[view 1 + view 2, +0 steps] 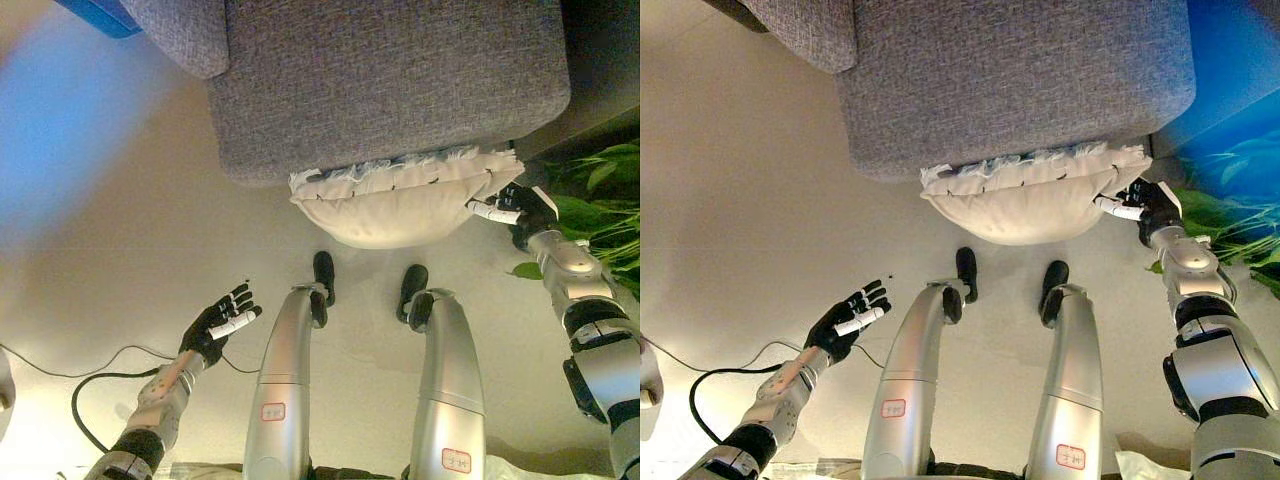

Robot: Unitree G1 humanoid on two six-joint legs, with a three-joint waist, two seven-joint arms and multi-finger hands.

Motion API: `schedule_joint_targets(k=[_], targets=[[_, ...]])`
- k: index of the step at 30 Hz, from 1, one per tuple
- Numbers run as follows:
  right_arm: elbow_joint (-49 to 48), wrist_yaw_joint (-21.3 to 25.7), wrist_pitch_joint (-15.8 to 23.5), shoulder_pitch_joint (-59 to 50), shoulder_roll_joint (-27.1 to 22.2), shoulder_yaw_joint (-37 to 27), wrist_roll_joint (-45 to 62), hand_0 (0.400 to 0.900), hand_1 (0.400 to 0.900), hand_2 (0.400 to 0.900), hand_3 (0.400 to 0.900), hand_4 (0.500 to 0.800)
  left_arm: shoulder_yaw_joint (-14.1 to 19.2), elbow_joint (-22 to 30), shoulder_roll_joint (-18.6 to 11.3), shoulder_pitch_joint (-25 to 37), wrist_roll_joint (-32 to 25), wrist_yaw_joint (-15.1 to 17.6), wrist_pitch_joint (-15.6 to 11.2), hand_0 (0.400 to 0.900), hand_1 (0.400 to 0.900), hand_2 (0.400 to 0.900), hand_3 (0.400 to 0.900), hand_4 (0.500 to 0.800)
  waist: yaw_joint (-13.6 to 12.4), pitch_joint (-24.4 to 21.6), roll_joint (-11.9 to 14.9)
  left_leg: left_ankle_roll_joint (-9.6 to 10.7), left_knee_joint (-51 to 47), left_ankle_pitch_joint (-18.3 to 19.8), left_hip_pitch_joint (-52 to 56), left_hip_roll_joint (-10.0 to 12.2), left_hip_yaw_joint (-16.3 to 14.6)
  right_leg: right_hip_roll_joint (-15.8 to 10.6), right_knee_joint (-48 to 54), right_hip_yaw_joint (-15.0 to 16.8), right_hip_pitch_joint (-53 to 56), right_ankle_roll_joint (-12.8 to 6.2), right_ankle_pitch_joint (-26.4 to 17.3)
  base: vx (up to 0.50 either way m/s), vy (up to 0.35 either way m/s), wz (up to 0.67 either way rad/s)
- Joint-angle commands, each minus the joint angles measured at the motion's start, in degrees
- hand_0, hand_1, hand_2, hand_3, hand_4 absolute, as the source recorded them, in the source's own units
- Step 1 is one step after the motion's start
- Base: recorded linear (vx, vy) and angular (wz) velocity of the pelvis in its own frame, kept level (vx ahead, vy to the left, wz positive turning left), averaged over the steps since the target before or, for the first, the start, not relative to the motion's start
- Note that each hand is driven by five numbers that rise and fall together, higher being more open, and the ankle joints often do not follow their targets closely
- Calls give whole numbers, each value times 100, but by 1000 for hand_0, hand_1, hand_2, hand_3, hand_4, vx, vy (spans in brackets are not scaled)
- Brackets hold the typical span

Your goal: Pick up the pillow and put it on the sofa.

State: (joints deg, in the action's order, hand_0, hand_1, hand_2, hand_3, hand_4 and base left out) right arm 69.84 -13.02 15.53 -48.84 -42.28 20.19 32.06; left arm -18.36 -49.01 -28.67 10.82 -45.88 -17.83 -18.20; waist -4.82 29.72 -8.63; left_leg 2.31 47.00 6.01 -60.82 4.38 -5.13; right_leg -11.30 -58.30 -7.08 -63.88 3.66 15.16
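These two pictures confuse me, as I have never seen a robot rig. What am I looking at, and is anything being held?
Both come from a stereo camera on a humanoid robot's head, looking down; they show one scene from slightly different spots. A cream pillow lies against the front edge of a grey sofa, above the pale floor. The right hand is only starting to close on the pillow's corner. The left hand is open over the floor, holding nothing. Green plant leaves show at the right.

Green plant [600,200] right of beige floor [120,250]
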Motion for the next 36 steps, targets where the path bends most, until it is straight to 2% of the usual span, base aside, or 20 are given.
schedule_joint_targets(k=[1,17,24,26,27,30,34,36], targets=[[-595,-340,526,-449,-418,79,170,400,400,400,400,500,72,37,-34,-495,-101,79,-220,900,900,900,900,800,134,8,-247,11,-240,309,363,27,-123,133,517,-139,539,-300,-89,0,0,0],[-609,-494,449,-333,-410,106,225,400,400,400,400,500,105,120,-83,-624,-41,48,-85,900,900,900,900,800,139,8,-192,-26,-431,293,763,62,-141,154,783,-126,953,-320,-99,0,0,0],[-690,-397,421,-128,-324,17,57,400,400,400,400,500,154,110,-79,-602,68,66,43,900,900,900,900,800,170,8,-104,-13,-576,298,1114,36,-139,189,1063,-130,1330,-330,-157,0,0,0],[-780,-299,433,3,-254,18,-185,400,400,400,400,500,188,43,-36,-589,195,91,84,900,900,900,900,800,189,8,-33,7,-757,272,1389,1,-135,220,1312,-149,1627,-334,-202,-32,8,-7],[-830,-270,439,26,-226,21,-242,400,400,400,400,500,219,13,-5,-545,253,112,113,900,900,900,900,800,189,8,-9,-32,-988,19,1461,12,-179,238,1570,-213,1712,-275,-448,-74,20,-10],[-1062,-81,400,271,-114,53,-569,400,400,400,400,500,309,-142,75,-507,472,150,203,900,900,900,900,800,217,8,115,-1,-1397,-68,2018,-45,-174,271,2060,-278,2335,-285,-533,-2,24,-13],[-1385,113,231,562,-8,90,-945,400,400,400,400,500,455,-352,163,-460,772,180,355,900,900,900,900,800,251,-45,273,16,-1865,-163,2675,-93,-178,296,2672,-338,3059,-318,-647,37,27,-14],[-1748,147,13,811,10,162,-1165,400,400,400,400,500,545,-552,232,-479,950,155,482,900,900,900,900,800,267,-301,402,24,-2244,-230,3095,-112,-229,311,3168,-391,3513,-378,-738,85,54,-19]])
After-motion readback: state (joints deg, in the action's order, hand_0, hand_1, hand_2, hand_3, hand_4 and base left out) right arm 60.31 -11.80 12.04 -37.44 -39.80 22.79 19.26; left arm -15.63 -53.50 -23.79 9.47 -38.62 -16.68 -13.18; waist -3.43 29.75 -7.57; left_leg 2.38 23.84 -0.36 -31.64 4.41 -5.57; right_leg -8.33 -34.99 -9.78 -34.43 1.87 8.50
